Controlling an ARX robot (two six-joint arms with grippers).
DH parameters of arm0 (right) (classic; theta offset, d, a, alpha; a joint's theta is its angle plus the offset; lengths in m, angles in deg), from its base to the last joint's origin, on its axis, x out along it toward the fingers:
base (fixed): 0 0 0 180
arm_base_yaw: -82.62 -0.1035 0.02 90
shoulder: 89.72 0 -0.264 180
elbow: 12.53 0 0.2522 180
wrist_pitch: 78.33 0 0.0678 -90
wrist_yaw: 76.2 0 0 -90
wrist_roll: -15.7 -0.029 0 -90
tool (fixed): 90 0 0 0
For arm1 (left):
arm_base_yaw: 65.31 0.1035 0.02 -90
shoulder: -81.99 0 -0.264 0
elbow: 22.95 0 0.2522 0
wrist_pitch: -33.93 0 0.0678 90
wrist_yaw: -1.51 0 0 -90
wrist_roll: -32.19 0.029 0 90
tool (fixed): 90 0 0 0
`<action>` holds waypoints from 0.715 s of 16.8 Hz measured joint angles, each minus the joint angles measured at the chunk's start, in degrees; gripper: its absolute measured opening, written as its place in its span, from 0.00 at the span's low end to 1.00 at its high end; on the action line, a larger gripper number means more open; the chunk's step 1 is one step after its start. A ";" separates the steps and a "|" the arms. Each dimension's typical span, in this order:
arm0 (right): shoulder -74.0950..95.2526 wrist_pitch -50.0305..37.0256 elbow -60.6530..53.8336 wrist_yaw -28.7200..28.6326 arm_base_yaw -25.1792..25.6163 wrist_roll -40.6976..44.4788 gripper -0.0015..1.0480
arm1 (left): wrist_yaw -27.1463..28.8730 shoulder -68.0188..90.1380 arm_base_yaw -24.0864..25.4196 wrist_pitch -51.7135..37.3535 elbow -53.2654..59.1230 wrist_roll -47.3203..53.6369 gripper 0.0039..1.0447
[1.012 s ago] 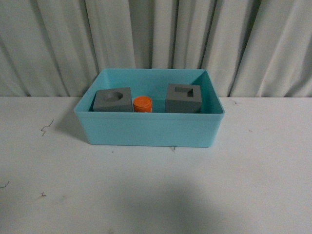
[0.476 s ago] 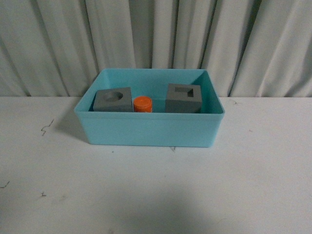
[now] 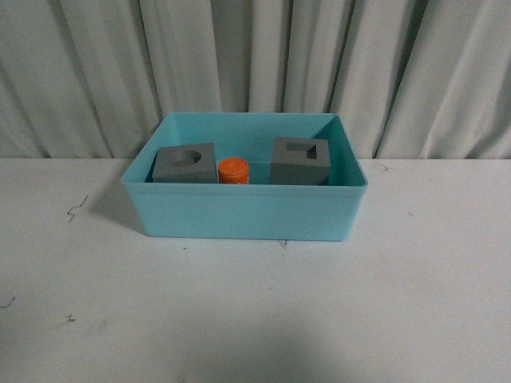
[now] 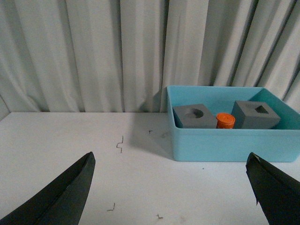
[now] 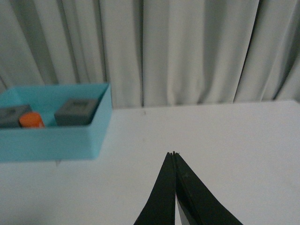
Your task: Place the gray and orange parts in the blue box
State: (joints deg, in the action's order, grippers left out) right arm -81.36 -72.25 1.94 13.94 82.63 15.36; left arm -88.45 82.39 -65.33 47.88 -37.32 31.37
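My left gripper [image 4: 171, 187], jaws wide apart, and right gripper [image 5: 174, 153], jaws together, hang well apart from the light blue rectangular plastic bin [image 3: 243, 211], which holds the two matte gray cubes [image 3: 186, 163] and small orange cylinder [image 3: 234, 169].

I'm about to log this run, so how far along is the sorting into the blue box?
It looks finished. Both gray cubes, round recess and rectangular recess, sit inside the blue box with the orange cylinder between them. Nothing is in hand: the left tool is open and empty, the right tool shut on nothing, both away from the box. No parts remain on the table.
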 joint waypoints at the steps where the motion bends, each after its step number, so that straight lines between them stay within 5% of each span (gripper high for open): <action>1: -6.34 8.20 0.00 -0.09 0.02 0.02 0.02 | 0.07 0.00 0.00 0.02 0.00 0.00 0.94; 12: -8.17 7.89 -0.02 -0.11 0.02 0.04 0.02 | 0.00 0.00 0.00 0.00 0.00 0.00 0.94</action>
State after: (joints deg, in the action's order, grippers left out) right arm -89.54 -64.36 1.92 13.84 82.65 15.40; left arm -88.45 82.39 -65.33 47.88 -37.32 31.37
